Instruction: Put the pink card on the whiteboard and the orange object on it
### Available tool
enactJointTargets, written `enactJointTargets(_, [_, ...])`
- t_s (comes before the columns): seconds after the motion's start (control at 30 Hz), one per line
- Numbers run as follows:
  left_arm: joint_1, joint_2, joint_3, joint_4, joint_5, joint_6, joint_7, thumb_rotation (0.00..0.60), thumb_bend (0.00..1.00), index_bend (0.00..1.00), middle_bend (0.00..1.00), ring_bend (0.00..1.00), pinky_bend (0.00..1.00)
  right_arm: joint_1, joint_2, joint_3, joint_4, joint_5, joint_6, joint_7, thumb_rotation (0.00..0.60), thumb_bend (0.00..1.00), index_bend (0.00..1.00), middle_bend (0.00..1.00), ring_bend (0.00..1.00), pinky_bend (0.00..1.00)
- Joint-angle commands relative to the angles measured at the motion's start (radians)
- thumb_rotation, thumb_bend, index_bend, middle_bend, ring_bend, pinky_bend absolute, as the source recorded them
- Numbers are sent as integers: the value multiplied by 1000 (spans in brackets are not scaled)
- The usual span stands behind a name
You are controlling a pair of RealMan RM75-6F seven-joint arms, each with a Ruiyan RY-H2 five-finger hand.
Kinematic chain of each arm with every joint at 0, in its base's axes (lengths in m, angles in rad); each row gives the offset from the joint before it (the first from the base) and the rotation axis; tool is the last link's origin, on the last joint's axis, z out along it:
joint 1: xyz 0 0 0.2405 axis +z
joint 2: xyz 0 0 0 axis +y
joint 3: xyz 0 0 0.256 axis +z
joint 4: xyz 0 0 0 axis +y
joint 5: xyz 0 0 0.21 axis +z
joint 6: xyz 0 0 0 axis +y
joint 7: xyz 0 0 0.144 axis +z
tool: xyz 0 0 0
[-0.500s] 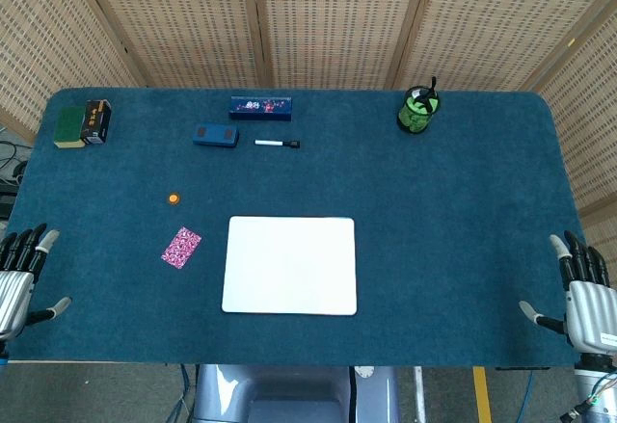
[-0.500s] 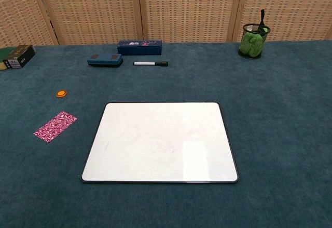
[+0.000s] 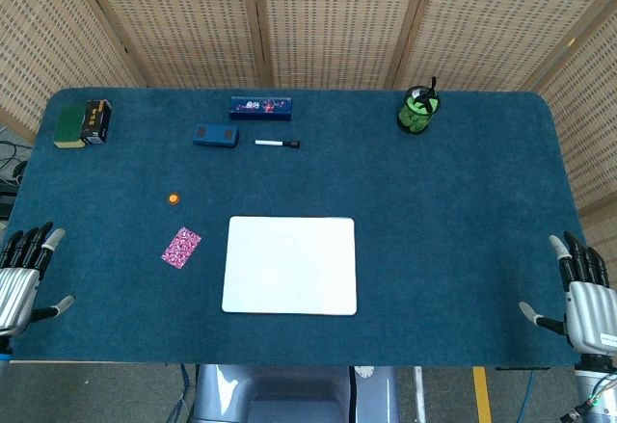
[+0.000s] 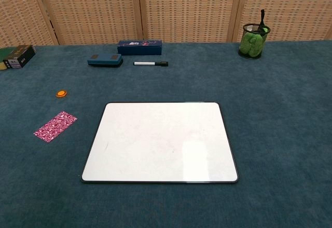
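The table (image 3: 463, 211), covered in blue felt, carries everything. The whiteboard (image 3: 289, 265) lies flat and bare near the middle of the front edge. The left hand (image 3: 21, 283) hangs at the front left corner, fingers spread and holding nothing; the right hand (image 3: 583, 298) hangs at the front right corner, fingers likewise spread and empty. Both show only in the head view. Near the back edge sit a dark blue box (image 3: 260, 106), left of centre, and a mesh cup (image 3: 419, 110) stuffed with something green, towards the right. At the back left corner lie a green block with a black box (image 3: 95, 120) beside it. A blue eraser (image 3: 214, 135) and a marker (image 3: 278, 143) lie in front of the dark blue box. The pink card (image 3: 181, 247) lies on the felt just left of the whiteboard, apart from it. The orange object (image 3: 174, 198), a small disc, sits behind the card, towards the left edge.
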Motion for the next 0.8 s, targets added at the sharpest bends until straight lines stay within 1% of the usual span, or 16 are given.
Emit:
enactJointTargets(0.03, [-39, -2, -33, 11, -14, -33, -5, 600, 0, 0, 0, 0, 0, 0, -2, 1, 1, 2, 1, -2, 600, 0, 0, 0, 0, 0])
enactJointTargets(0.1, [-77, 3, -46, 13, -27, -92, -12, 600, 0, 0, 0, 0, 0, -1, -3, 2, 0, 4, 1, -2, 600, 0, 0, 0, 0, 0])
enactJointTargets(0.2, [-146, 24, -55, 10, -46, -212, -10, 600, 0, 0, 0, 0, 0, 2, -3, 3, 0, 7, -5, -5, 600, 0, 0, 0, 0, 0])
enactJointTargets(0.23, [-181, 35, -56, 7, -52, -275, -1, 600, 0, 0, 0, 0, 0, 4, -2, 4, -1, 9, -9, -7, 600, 0, 0, 0, 0, 0])
enactJointTargets(0.33, [-249, 48, -63, -1, -83, -402, 18, 600, 4, 0, 0, 0, 0, 8, -1, 6, -5, 18, -21, -12, 600, 0, 0, 0, 0, 0])
enactJointTargets(0.47, [-326, 41, -76, 6, -144, -540, 57, 600, 53, 0, 0, 0, 0, 12, 3, 8, -11, 24, -30, -16, 600, 0, 0, 0, 0, 0])
enactJointTargets(0.57, [-364, 28, -80, 16, -183, -606, 89, 600, 78, 1, 0, 0, 0, 13, 4, 8, -13, 25, -32, -17, 600, 0, 0, 0, 0, 0])
enactJointTargets(0.67, [-400, 7, -83, 24, -235, -667, 130, 600, 95, 38, 0, 0, 0, 14, 6, 8, -15, 28, -36, -14, 600, 0, 0, 0, 0, 0])
enactJointTargets(0.8, [-430, -15, -86, 20, -297, -708, 169, 600, 107, 88, 0, 0, 0, 13, 7, 7, -15, 27, -36, -11, 600, 0, 0, 0, 0, 0])
